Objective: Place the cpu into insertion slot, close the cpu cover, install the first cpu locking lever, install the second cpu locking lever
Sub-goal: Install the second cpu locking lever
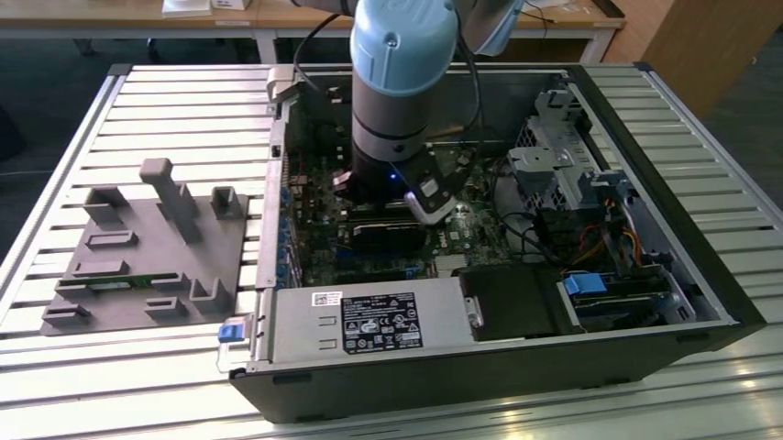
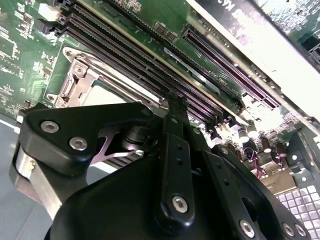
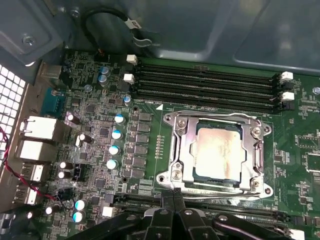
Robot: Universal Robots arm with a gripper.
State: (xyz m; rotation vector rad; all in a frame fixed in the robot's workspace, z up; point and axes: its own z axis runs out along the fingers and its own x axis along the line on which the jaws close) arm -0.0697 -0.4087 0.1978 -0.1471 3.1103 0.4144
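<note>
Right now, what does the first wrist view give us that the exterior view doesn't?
First wrist view alone: the cpu seated in the insertion slot, the cpu cover down around it, the memory slots, and the tool at the socket's edge. Exterior view alone: the grey fixture plate, the power supply box, the arm reaching into the case. Both: the green motherboard.

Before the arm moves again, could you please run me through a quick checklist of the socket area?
1. cpu seated in the insertion slot: ok.
2. cpu cover down around the chip: ok.
3. Locking levers latched: cannot tell.
4. Claw at the socket's edge, beside the memory slots: ok.
5. Claw carrying nothing: ok.
</note>
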